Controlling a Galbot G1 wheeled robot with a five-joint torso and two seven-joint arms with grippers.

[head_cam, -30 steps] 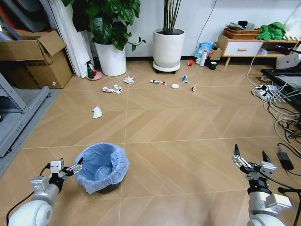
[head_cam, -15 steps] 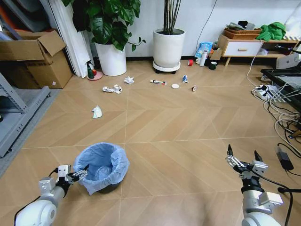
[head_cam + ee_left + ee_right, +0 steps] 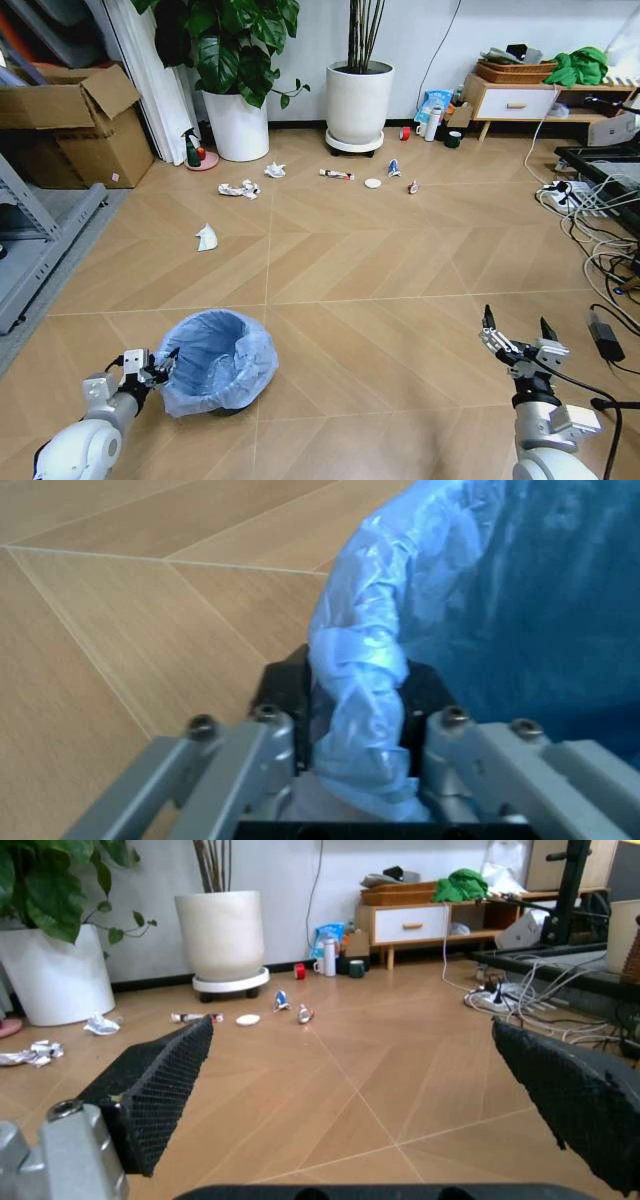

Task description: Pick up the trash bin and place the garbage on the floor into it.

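Chevron wooden floor (image 3: pixel 380 260) carried scattered garbage (image 3: pixel 240 189) near the plant pots (image 3: pixel 358 103) — nearer, the left hand (image 3: pixel 160 366) pinched the tilted trash bin (image 3: pixel 215 362) by its bagged rim, while the right hand (image 3: pixel 516 333) hovered with fingers spread, holding nothing.

Open floor (image 3: pixel 400 260) btwn bin (image 3: pixel 215 362) & litter; cables (image 3: pixel 600 250) crowd right.

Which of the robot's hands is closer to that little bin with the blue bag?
The left hand: it grips the trash bin at its bag-covered rim. The right hand hangs open, far off across the floor.
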